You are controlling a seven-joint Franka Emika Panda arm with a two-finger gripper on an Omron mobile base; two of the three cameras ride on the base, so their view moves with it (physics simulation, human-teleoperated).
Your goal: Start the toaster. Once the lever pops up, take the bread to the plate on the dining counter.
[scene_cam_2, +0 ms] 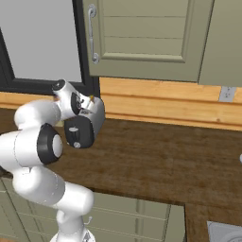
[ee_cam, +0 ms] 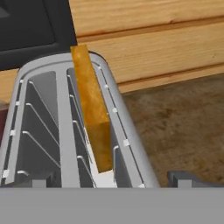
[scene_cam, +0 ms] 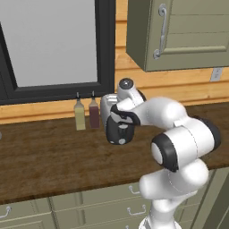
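Observation:
The silver-grey toaster (ee_cam: 61, 131) lies right below my hand, its two slots facing the hand camera. The golden-brown bread (ee_cam: 92, 113) stands in the right-hand slot, its top edge above the rim. My gripper (ee_cam: 108, 180) is open, with one fingertip on each side of the bread and neither touching the slice. In the left base view the hand hangs over the toaster (scene_cam: 105, 112) near the back wall. From the right side the bread (scene_cam_2: 91, 99) peeks out above the toaster (scene_cam_2: 99, 118). The lever is hidden. Plate and dining counter are out of view.
Two slim bottles (scene_cam: 80, 115) (scene_cam: 94, 113) stand just left of the toaster against the wall. A black-framed window (scene_cam: 53, 44) and an olive wall cabinet (scene_cam: 179, 36) hang above the dark wood worktop (scene_cam_2: 160, 156). Drawer fronts (scene_cam: 98, 205) run below.

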